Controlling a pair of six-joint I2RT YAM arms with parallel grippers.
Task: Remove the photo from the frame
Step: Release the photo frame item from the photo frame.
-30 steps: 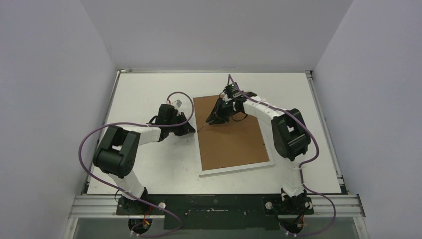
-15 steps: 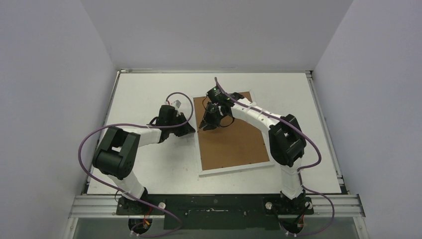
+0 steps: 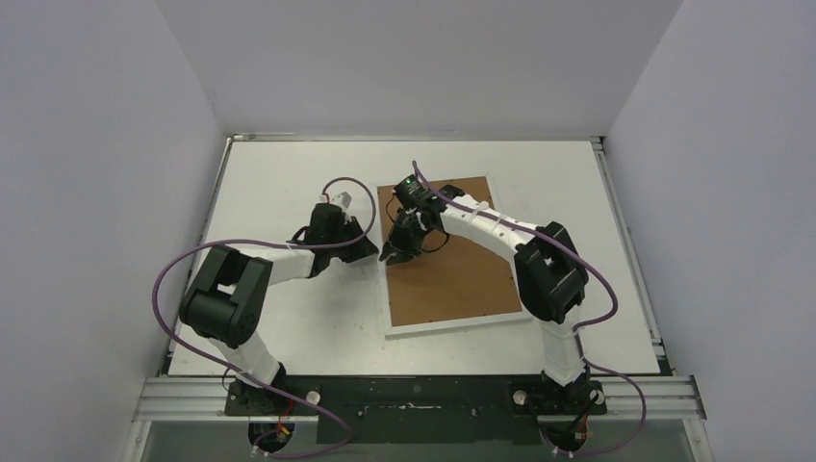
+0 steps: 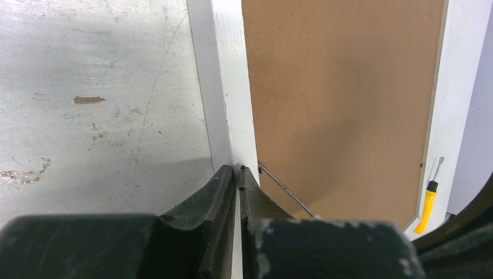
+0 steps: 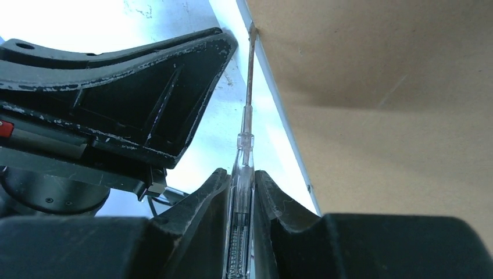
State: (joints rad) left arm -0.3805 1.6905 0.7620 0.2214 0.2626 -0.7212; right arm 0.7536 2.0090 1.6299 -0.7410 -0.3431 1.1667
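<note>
Right jaws clamped a screwdriver (image 5: 244,145) at the frame (image 4: 224,75) seam, left jaws shut; backing (image 4: 337,104) still in place

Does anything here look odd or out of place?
The frame lies face down, askew on the table. A yellow screwdriver lies loose by its right border, while the right gripper holds a clear screwdriver. Nothing looks broken.

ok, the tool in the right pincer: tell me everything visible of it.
The screwdriver is slim: a clear plastic handle with a spring visible inside, then a thin metal shaft. The right pincer is shut on the handle. The tip sits at the seam between the frame's white border and the brown backing board, along the frame's left side.
</note>
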